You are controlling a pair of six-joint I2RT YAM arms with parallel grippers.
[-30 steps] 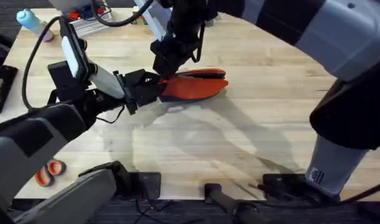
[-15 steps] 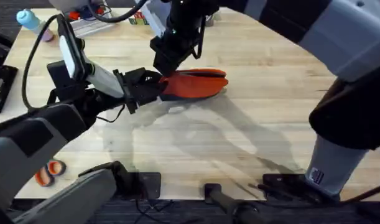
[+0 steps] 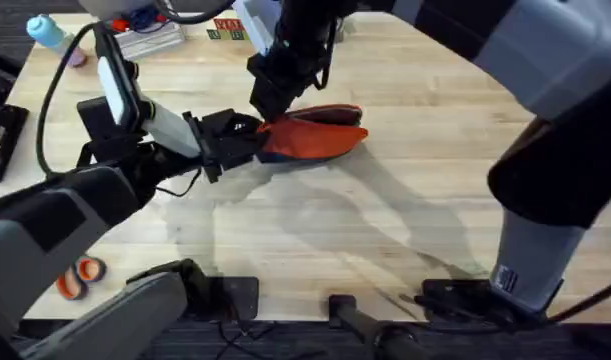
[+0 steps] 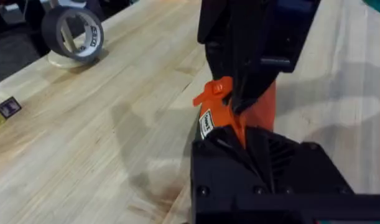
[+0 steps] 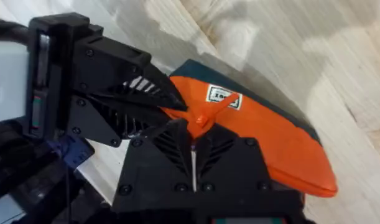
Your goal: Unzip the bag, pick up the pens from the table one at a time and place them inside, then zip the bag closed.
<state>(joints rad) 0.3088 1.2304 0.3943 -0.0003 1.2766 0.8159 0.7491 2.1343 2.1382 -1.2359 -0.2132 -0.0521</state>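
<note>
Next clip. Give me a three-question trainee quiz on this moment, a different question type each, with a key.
1. True or false: the left pincer grips one end of the bag.
2. Multiple choice: where is the right pincer? A) parked at the table's near edge B) down at the bag's end beside the left pincer C) over the roll of tape
3. Short answer: what small orange part sticks up between the two pincers in the wrist views?

Key: 1 true. 2 B. 3 The zipper pull tab, at the end of the bag near its white label.
</note>
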